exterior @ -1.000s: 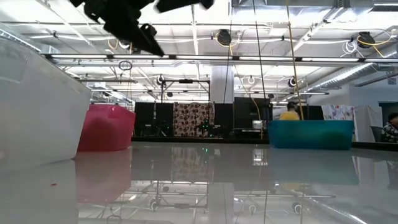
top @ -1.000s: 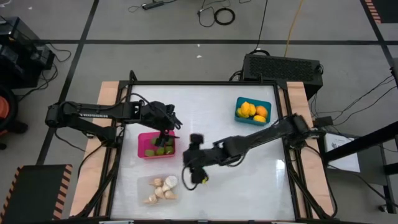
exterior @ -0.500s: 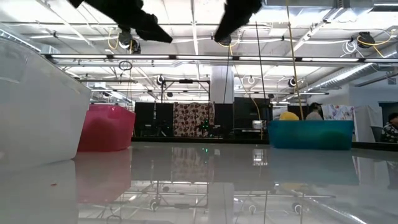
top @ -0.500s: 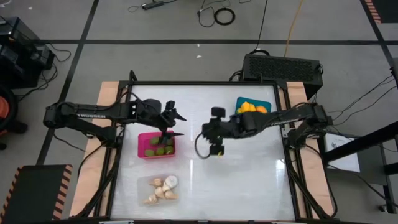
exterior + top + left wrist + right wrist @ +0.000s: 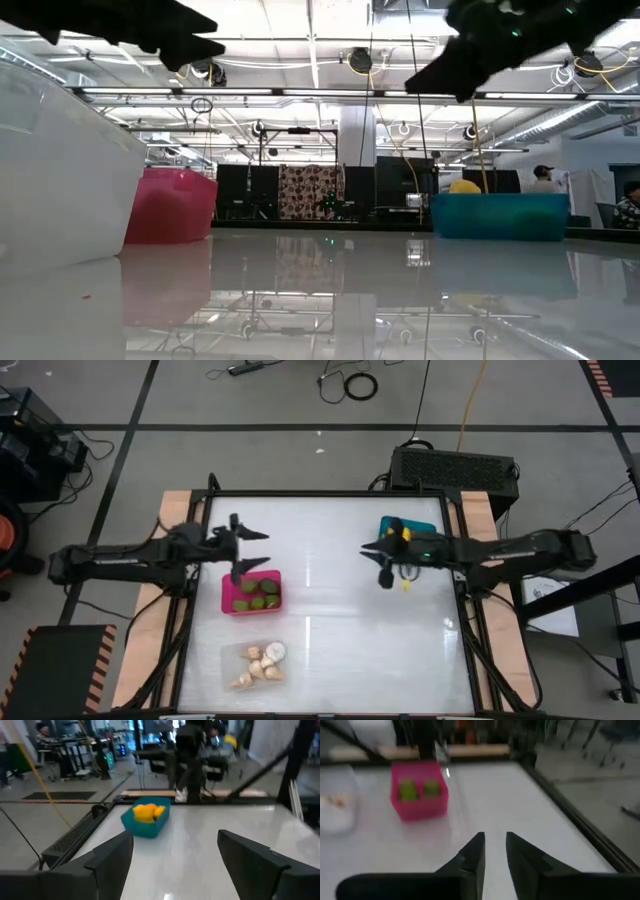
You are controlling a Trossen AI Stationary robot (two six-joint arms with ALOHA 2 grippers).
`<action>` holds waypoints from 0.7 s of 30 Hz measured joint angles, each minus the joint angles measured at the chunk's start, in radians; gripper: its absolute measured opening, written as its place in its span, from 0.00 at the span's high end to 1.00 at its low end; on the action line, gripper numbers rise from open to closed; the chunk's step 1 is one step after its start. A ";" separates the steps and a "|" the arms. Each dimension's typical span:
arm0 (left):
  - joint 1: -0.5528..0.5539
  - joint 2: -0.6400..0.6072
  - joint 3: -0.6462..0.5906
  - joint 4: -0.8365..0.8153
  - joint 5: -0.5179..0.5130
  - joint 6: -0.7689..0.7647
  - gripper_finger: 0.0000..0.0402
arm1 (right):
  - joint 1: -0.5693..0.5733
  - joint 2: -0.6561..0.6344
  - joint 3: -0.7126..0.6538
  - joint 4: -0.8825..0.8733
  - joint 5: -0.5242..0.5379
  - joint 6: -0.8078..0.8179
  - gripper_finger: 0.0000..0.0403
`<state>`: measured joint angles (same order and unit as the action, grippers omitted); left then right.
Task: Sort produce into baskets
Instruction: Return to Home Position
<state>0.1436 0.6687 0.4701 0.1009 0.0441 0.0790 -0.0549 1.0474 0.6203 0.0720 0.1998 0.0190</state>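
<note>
The pink basket [image 5: 250,592] holds olive-green fruits [image 5: 256,598]. It also shows in the right wrist view [image 5: 419,790]. The clear basket [image 5: 255,663] near the front edge holds whitish garlic bulbs [image 5: 262,658]. The teal basket [image 5: 412,526] at the far right holds yellow-orange fruits [image 5: 145,811] and is partly hidden by my right arm. My left gripper [image 5: 252,550] is wide open and empty, raised just beyond the pink basket's far side. My right gripper [image 5: 380,565] is empty, its fingers [image 5: 476,851] a narrow gap apart, raised beside the teal basket's near left corner.
The white tabletop [image 5: 330,620] lies bare between the three baskets. In the low view the clear basket [image 5: 60,180], the pink one [image 5: 170,205] and the teal one [image 5: 500,215] stand on it, and both arms hang high above. People show in the room behind.
My right gripper has swept from beside the clear basket toward the table's far right, ending next to the teal basket. My left gripper has drawn back from over the pink basket toward the table's left edge. The baskets and produce have stayed put.
</note>
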 joint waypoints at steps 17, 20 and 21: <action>0.032 -0.222 -0.198 -0.009 -0.004 -0.177 0.26 | -0.016 -0.422 -0.474 0.221 -0.079 0.204 1.00; 0.032 -0.234 -0.210 -0.009 -0.004 -0.185 0.26 | -0.016 -0.512 -0.515 0.194 -0.079 0.206 1.00; 0.032 -0.236 -0.212 -0.010 -0.004 -0.193 0.26 | -0.016 -0.540 -0.525 0.177 -0.079 0.206 1.00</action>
<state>0.1757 0.4331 0.2584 0.0912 0.0404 -0.1145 -0.0708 0.5071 0.0954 0.2492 0.1212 0.2249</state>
